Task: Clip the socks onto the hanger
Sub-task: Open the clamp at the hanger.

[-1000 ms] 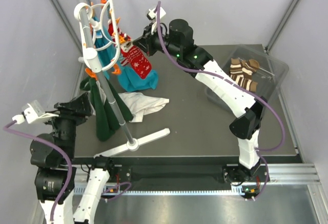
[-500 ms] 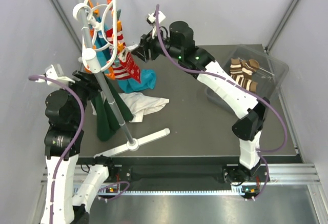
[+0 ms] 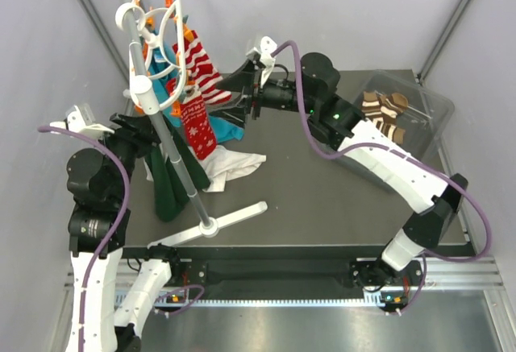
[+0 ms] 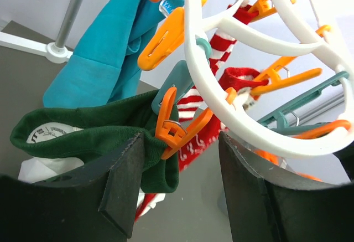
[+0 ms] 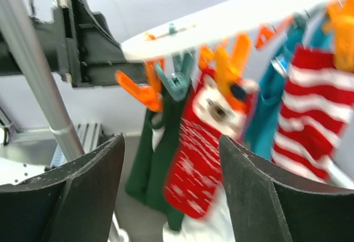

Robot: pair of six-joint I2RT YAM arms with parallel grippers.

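Top external view takes in the whole desk (image 3: 322, 199). The hanger (image 3: 158, 14) tops a pole (image 3: 179, 167) by the left edge, and two red socks (image 3: 199, 86) hang clipped from its rings toward the far left corner. Brown socks (image 3: 382, 115) lie in a bin (image 3: 431, 114) at the far right corner, well apart from the hanger; neither wrist view shows them. A white cloth (image 3: 238, 163) lies on the desk beside the pole. A green garment (image 3: 168, 187) and a teal garment (image 3: 230, 130) hang by the pole. The right tool (image 3: 235, 98) sits just beside the red socks, and the left tool (image 3: 133, 136) is on the pole's other side, near the left edge. From above, the right tool's jaws can be seen open, but the left tool's can't be read.

Left wrist view shows the left tool spread, with an orange clip (image 4: 176, 127) hanging in the gap and the green garment behind it. Whether the clip touches either finger I cannot tell.

Right wrist view is blurred, but it shows the right tool spread with nothing between its fingers. It faces one patterned and one striped red sock under the hanger's clips, with the pole to the left.
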